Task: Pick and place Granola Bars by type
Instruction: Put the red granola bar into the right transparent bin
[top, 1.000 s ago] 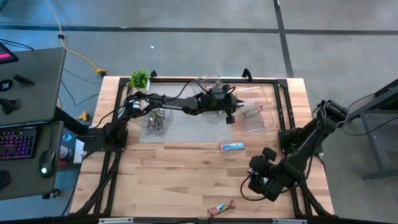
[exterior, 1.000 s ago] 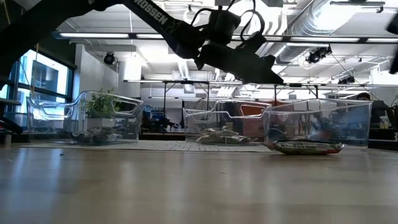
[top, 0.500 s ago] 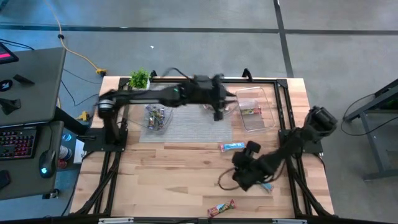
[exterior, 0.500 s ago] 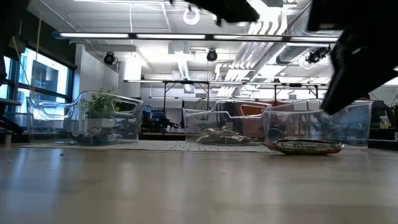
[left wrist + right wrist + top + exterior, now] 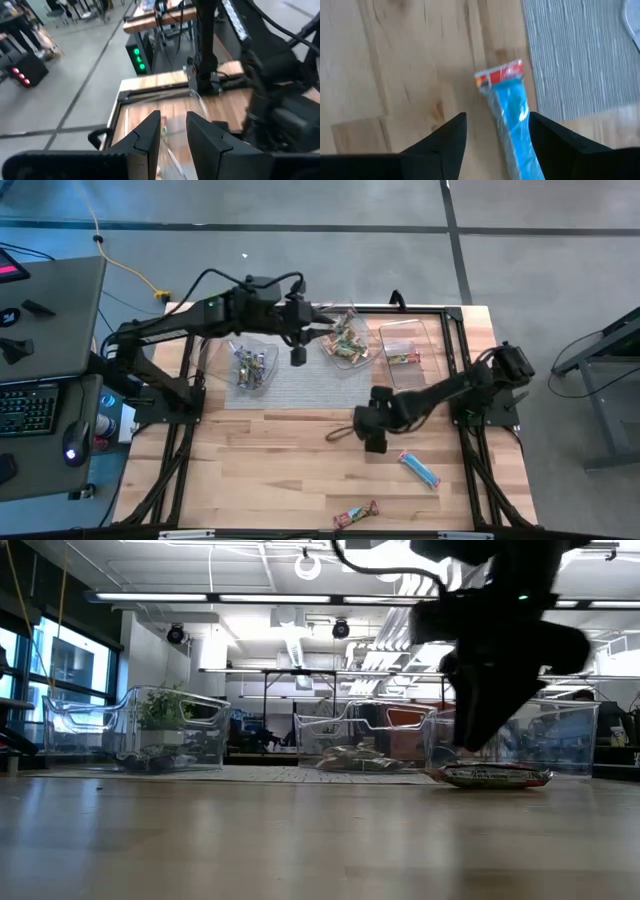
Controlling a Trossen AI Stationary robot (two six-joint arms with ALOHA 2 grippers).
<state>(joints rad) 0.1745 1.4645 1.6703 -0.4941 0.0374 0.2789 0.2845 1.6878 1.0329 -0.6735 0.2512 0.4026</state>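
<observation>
A light blue granola bar with a red end (image 5: 507, 107) lies flat on the wood beside the grey mat (image 5: 575, 55). My right gripper (image 5: 497, 117) hangs open over it, pointing steeply down, one finger on either side, touching nothing; in the high view it (image 5: 374, 430) hides this bar. In the low view the bar (image 5: 495, 776) seen below the gripper is the green/tan one. My left gripper (image 5: 173, 125) is raised high near the middle tub (image 5: 345, 340), slightly open and empty. Another light blue bar (image 5: 420, 468) and the green/tan bar (image 5: 356, 515) lie on the wood.
Three clear tubs stand on and beside the mat: the left tub (image 5: 252, 367) holds dark bars, the middle one holds greenish bars, the right one (image 5: 405, 355) holds one bar. A small green plant (image 5: 225, 306) stands at the far left corner. A black frame (image 5: 455, 330) borders the table.
My left gripper has risen from low over the tubs and drawn back toward the table's left. My right gripper has swung from the near right corner toward the table's middle, turning as it went, and now hangs over the light blue bar. Another light blue bar now shows where it had been.
</observation>
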